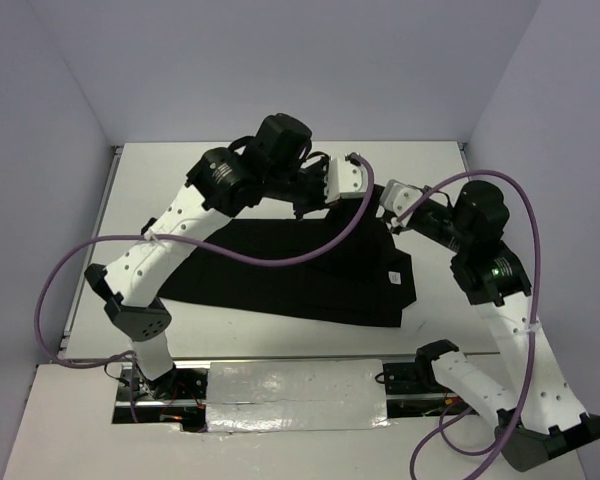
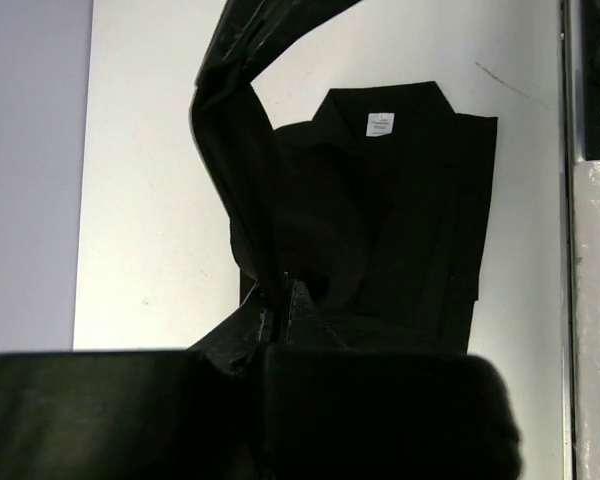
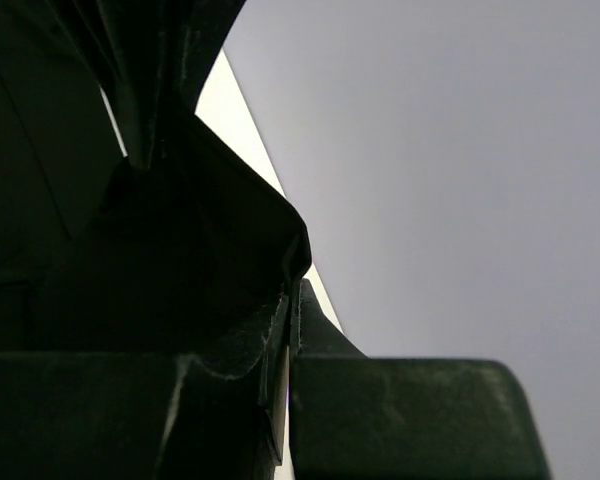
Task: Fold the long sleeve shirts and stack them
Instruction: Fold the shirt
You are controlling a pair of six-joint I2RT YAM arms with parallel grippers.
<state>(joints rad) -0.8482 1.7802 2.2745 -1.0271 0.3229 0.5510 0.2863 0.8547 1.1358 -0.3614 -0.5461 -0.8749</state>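
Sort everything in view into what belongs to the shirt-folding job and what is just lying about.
Belongs to the job:
- black shirt, partly folded on the table
- left fingers, shut on the shirt's cloth
- right fingers, shut on a lifted edge of the shirt

Just lying about:
- purple cables, one hanging above the shirt
- silver tape along the near edge
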